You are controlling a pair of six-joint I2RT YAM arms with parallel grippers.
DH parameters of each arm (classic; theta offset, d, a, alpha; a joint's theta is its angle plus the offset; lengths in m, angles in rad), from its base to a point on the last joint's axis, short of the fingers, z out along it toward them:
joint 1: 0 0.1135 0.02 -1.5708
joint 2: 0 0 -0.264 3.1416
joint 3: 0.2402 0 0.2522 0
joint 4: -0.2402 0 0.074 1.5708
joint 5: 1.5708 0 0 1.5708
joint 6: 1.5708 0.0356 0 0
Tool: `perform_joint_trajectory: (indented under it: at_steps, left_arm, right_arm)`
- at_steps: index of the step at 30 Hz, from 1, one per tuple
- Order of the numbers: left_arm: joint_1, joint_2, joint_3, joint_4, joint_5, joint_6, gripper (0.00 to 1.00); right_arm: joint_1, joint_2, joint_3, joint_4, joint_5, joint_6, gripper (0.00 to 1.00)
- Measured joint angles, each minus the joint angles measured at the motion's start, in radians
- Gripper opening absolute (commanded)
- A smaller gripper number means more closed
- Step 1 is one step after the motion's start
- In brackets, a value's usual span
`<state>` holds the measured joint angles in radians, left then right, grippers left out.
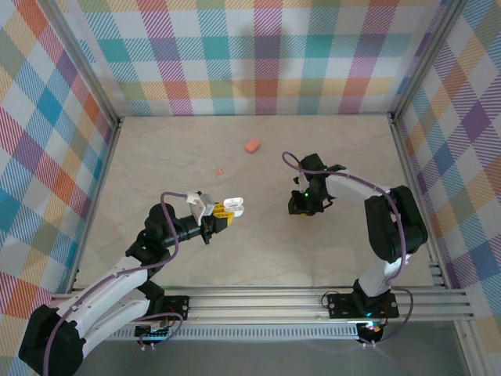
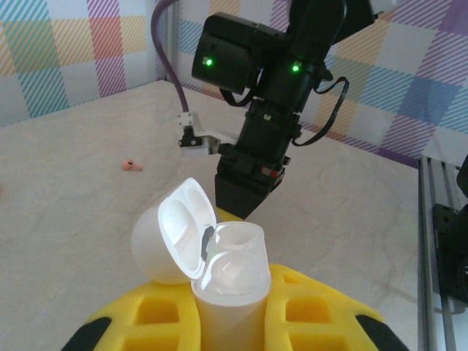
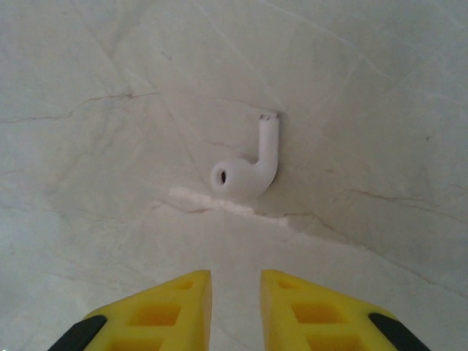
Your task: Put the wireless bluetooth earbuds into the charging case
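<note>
Right fingers [image 3: 167, 311] parted, aimed down above white earbud [image 3: 252, 170]

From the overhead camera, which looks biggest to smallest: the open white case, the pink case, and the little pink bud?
1. the open white case, though the left gripper holds it up nearer the camera, so its lead is unsure.
2. the pink case.
3. the pink bud, clearly smallest.
</note>
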<state>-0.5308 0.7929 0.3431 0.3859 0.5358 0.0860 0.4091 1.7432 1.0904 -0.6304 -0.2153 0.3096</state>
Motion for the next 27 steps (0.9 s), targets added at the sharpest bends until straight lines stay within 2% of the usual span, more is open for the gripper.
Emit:
perform_joint_trajectory:
  at_steps: [15, 27]
  left_arm:
    - [0.0, -0.047, -0.014, -0.055, -0.015, 0.017, 0.0]
    - [-0.002, -0.08, -0.027, -0.081, -0.041, 0.032, 0.0]
  right_arm:
    - [0.02, 0.171, 0.199, -0.014, 0.012, -0.042, 0.15]
    - [0.039, 0.177, 0.241, -0.023, -0.068, -0.068, 0.25]
